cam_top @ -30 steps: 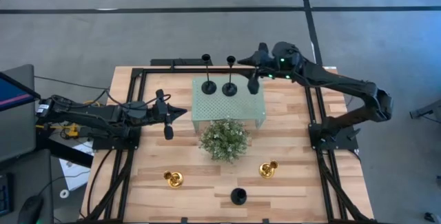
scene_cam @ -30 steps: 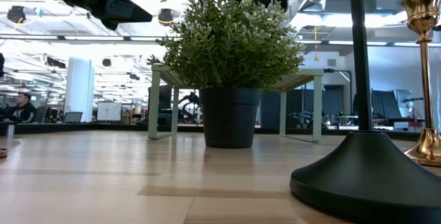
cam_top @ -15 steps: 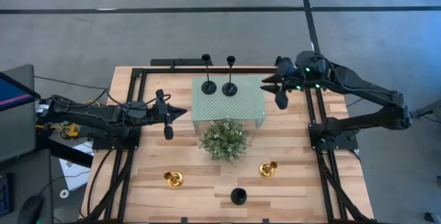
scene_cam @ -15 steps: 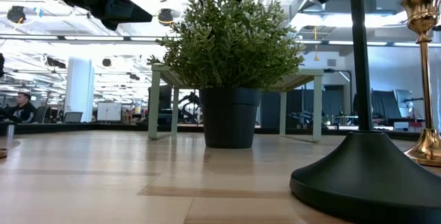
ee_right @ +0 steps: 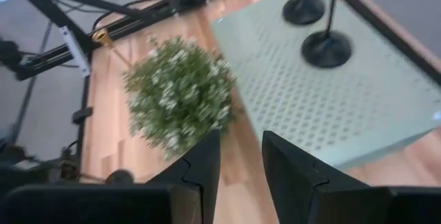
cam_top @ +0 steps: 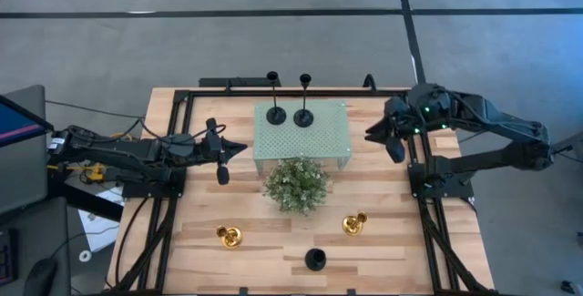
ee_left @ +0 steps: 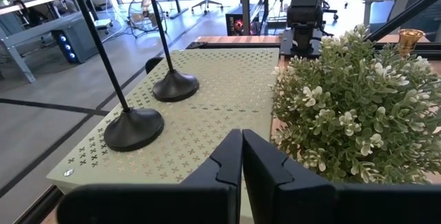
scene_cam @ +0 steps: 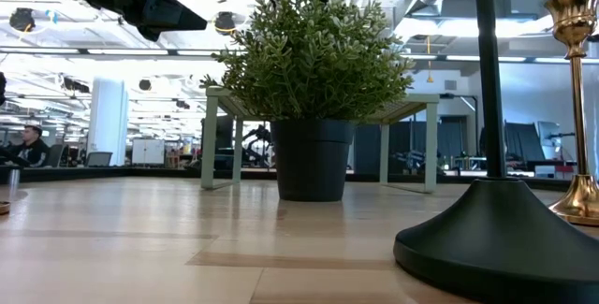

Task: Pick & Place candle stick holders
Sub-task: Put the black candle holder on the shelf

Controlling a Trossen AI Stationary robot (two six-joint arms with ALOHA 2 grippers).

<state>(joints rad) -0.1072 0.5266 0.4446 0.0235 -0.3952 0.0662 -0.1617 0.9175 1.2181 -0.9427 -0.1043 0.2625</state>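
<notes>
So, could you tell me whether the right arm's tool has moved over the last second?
Yes: the right tool has drawn back off the pale green perforated stand, toward the table's right edge.

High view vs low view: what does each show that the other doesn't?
Only the high view shows the two black holders on the green perforated stand, the left gold holder and the right tool. Only the low view shows the room behind, with a seated person. Both show the plant, the front black holder and the right gold holder.
</notes>
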